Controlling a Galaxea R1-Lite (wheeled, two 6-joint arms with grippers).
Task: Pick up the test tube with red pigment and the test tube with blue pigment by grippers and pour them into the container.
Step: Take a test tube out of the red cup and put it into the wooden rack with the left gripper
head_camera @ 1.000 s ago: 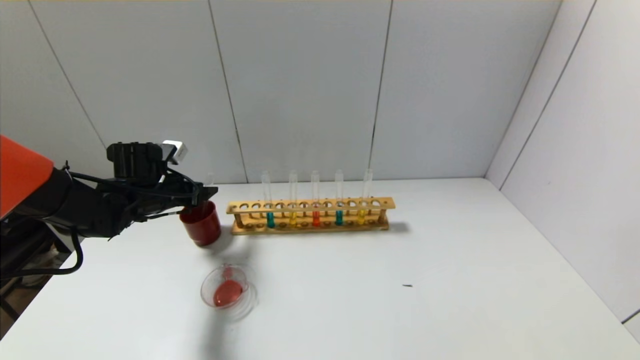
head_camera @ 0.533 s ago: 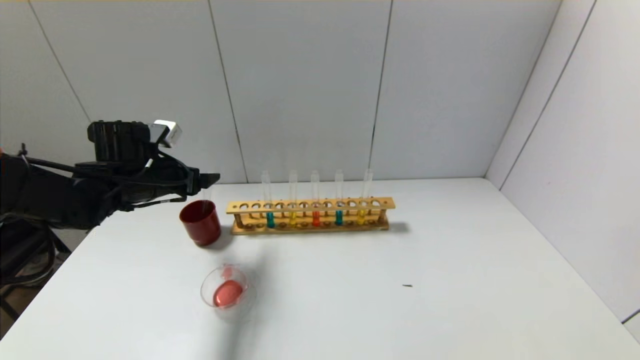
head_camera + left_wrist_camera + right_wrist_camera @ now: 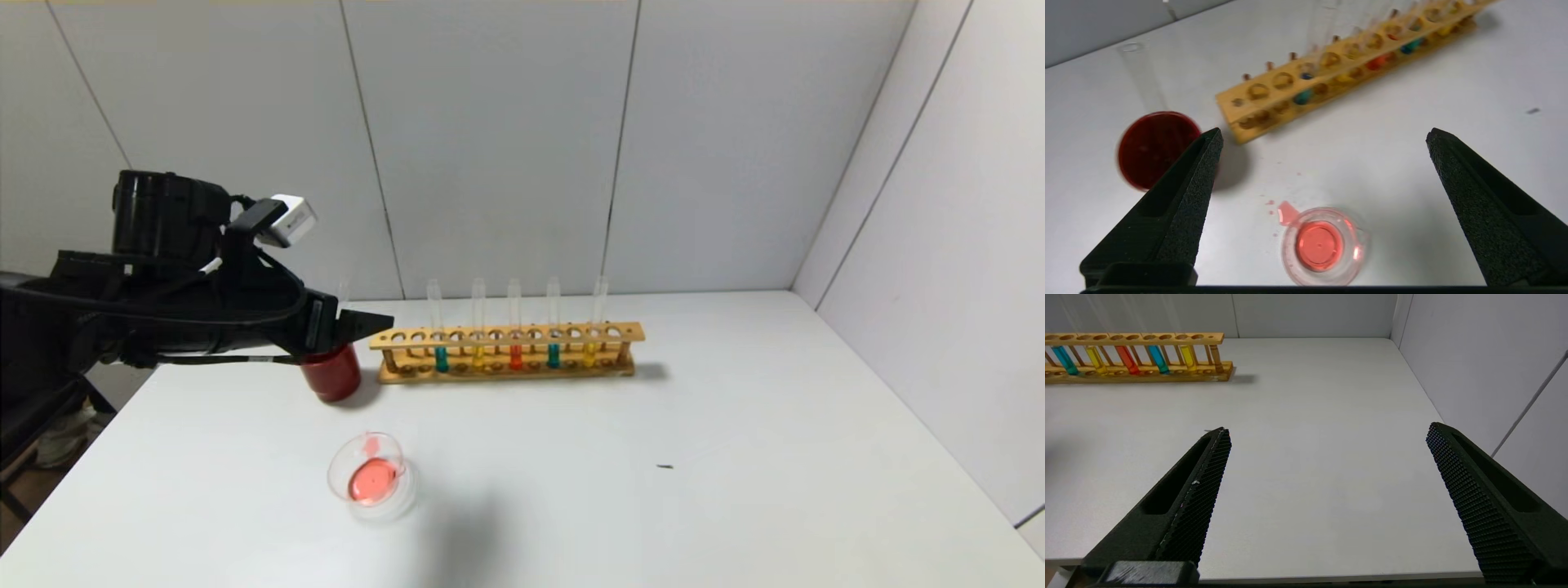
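Landmark: wooden rack (image 3: 506, 351), standing across the back of the table (image 3: 735, 457).
Blue tube: test tube with blue pigment (image 3: 441, 327) upright in the rack, towards its end by the red cup (image 3: 331, 374); a second teal one stands further along.
Red tube: test tube with red pigment (image 3: 514, 325) upright mid-rack.
Container: container (image 3: 371, 478) in front of the rack's cup end — holds red liquid.
Left gripper: left gripper (image 3: 1323, 134) spread wide, empty, in the air in front of the cup beside the rack.
Right gripper: right gripper (image 3: 1327, 433) spread, empty, well apart from the rack.
Handling: thin glass, light, slippery, likely fragile — grip the bare upper wall above the rack, gently.
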